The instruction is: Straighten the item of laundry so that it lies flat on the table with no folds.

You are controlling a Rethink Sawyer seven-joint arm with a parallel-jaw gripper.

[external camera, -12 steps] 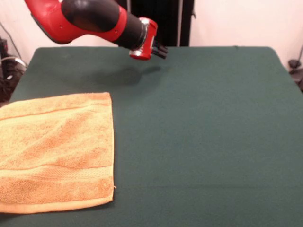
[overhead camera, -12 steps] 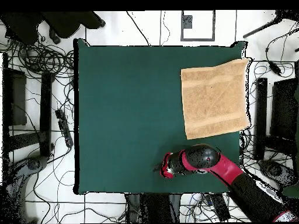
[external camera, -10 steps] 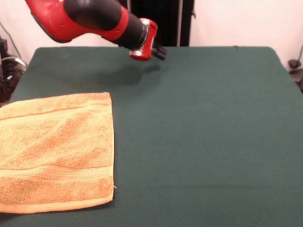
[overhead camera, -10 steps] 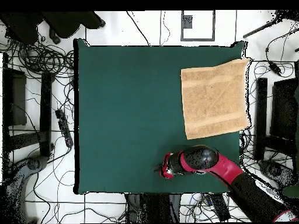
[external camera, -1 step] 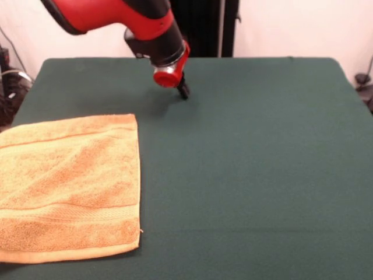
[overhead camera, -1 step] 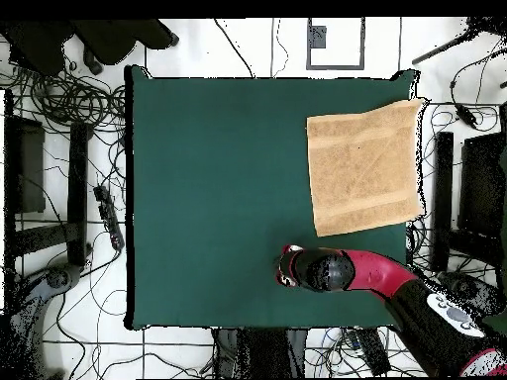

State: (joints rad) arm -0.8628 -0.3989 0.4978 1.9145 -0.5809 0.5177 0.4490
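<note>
While towel [external camera, -1 step: 70, 186] lies flat, green table [external camera, -1 step: 262, 163] elsewhere bare; floor cables [overhead camera, -1 step: 59, 99], seemingly.

Evenly, softly lit from above; faint shadow under the gripper [external camera, -1 step: 183, 93] on the table [external camera, -1 step: 262, 146]; no glare, slight softness.

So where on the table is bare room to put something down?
The table is bare from the towel across to the opposite edge. It is crowded only where the towel lies and under the gripper.
</note>
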